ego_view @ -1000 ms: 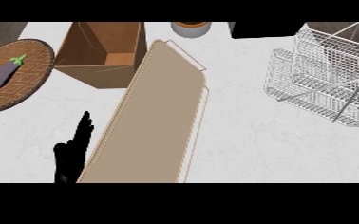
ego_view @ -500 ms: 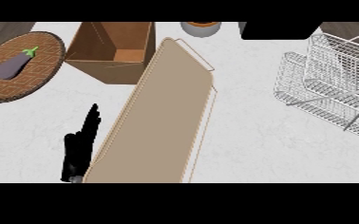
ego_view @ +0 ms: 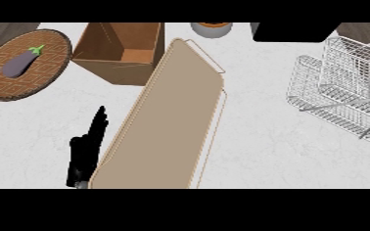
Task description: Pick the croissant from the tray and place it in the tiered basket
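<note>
- The tray [ego_view: 170, 122] is the biggest thing here, a long beige slab running from the top centre down to the lower left of centre. Its whole visible surface is bare. I can see no croissant on it or anywhere else, so the first job is to find the croissant, not to reach blind.
- The tiered basket [ego_view: 339, 85], white wire, stands at the right edge, well apart from the tray. As I judge it, the carry will cross the open counter between them and should come in from above the wire rim.
- A cardboard box [ego_view: 119, 51] sits open at the upper left, just beside the tray's far end. Any reach along that end should stay clear of its wall.
- A round woven mat [ego_view: 43, 73] lies at the far upper left, with an aubergine [ego_view: 22, 63] on it. Neither belongs to the task, so both should be left alone.
- A black block [ego_view: 296, 32] is cut off by the top edge, right of centre. I cannot tell what it is.
- The left hand [ego_view: 85, 149] is at the lower left, just beside the tray's long edge. Its fingers are straight, held together and pointing up the frame, and it holds nothing. It looks at rest.
- A small pot [ego_view: 212, 29] sits at the top centre.
- The right hand does not show. Being on the basket's side, it is probably the better one for the pick.
</note>
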You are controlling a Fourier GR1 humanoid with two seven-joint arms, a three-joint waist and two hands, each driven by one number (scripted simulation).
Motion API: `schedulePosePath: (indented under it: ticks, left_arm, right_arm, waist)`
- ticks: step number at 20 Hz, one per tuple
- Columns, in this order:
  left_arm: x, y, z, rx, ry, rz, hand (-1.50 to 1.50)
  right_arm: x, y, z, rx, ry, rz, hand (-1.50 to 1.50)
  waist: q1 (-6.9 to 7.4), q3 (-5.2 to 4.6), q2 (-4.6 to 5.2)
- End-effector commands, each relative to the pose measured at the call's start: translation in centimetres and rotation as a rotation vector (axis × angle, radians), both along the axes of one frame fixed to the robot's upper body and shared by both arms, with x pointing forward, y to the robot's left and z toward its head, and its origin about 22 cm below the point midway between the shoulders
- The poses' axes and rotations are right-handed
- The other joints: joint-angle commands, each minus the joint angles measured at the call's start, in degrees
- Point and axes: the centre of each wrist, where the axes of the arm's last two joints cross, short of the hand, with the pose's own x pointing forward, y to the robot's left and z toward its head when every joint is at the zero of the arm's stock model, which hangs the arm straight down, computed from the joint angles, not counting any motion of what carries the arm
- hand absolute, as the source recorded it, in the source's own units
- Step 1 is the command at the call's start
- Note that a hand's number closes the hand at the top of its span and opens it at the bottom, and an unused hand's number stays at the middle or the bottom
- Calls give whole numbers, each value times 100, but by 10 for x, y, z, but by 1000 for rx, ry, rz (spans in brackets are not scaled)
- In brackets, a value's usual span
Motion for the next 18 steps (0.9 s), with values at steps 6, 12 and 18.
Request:
schedulePosePath:
  ticks: [6,12,18]
  left_arm:
    - [4,-7,-15,14,4,-1,0]
    - [6,26,6,8,1,24,0]
    - [2,-1,-14,12,7,-1,0]
  right_arm:
    - [62,18,-40,-47,66,84,150]
    - [90,35,-66,-77,102,37,150]
    - [122,33,-101,47,106,43,150]
  waist:
    - [-17,0,6]
    - [-30,0,-4]
    - [-18,2,7]
